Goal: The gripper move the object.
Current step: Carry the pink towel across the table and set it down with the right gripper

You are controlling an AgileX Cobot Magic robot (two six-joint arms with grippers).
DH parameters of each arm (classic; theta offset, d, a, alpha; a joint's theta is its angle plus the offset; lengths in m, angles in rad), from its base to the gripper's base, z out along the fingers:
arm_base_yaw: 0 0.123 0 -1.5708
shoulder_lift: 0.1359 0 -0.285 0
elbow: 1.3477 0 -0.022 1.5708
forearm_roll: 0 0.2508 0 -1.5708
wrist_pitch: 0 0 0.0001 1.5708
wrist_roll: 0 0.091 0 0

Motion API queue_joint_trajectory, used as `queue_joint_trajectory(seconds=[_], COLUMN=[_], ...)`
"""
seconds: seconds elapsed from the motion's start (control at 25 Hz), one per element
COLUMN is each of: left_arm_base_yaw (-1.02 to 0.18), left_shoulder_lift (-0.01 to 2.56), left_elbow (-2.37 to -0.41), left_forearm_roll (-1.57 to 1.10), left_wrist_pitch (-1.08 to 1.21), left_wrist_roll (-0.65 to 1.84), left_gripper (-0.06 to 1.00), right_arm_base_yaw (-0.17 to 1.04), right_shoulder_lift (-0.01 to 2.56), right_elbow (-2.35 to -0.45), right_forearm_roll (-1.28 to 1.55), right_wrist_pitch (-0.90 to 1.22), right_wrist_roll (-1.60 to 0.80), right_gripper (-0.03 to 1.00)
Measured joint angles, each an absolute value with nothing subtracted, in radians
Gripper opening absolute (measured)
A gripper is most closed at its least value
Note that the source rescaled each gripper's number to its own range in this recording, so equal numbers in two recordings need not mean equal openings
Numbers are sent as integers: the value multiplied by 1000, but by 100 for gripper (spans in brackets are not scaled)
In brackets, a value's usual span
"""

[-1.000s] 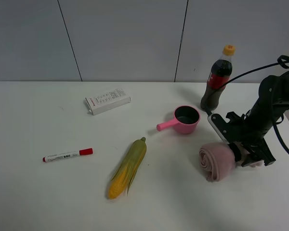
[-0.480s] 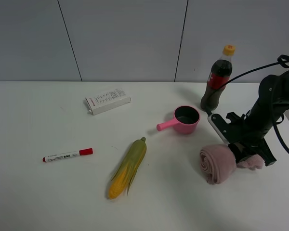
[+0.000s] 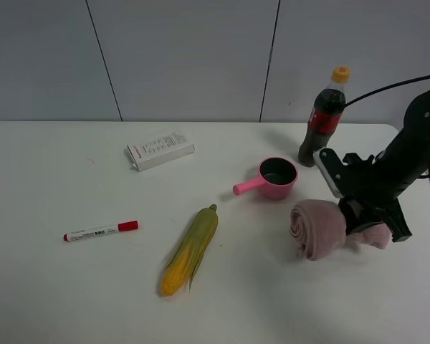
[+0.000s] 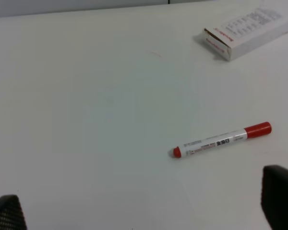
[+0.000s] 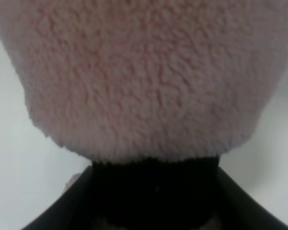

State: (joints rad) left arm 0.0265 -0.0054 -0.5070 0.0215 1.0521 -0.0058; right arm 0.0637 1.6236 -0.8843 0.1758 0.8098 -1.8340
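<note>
Here the right black-fingered gripper point(image 3: 352, 223) clamps the fuzzy dusty-pink rolled towel point(image 3: 314, 229) at its waist, just right of the glossy pink handled pot point(image 3: 276, 179); its long axis runs left-right, spiral end leftward. The left gripper's point(image 4: 143, 208) fingers stand apart. The orange-capped bottle point(image 3: 322, 122) holds dark cola.

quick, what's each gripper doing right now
left gripper: open, holding nothing
right gripper: shut on the pink rolled towel, gripping it at its middle
</note>
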Motion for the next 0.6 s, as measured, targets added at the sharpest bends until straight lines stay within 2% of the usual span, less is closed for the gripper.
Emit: queue_joint_trajectory(seconds=[0.24,0.48,0.6], left_arm_base_yaw=[27,27,27], left_shoulder_lift=[-5,-5,-5], left_elbow=[-507,-507,-507], left_forearm_roll=[21,21,21], left_wrist_pitch=[1052,1052,1052], left_wrist_roll=[-6,0,-6], left_gripper=[100,100,100], right_arm_base_yaw=[64,70,107], right_shoulder_lift=[1497,1478,1478], right_elbow=[-884,-921,-997], right_forearm_roll=[295,502,592], right_wrist_pitch=[788,571,528], right_wrist_roll=[-2001,-2242,-2274], right_gripper=[0,0,0])
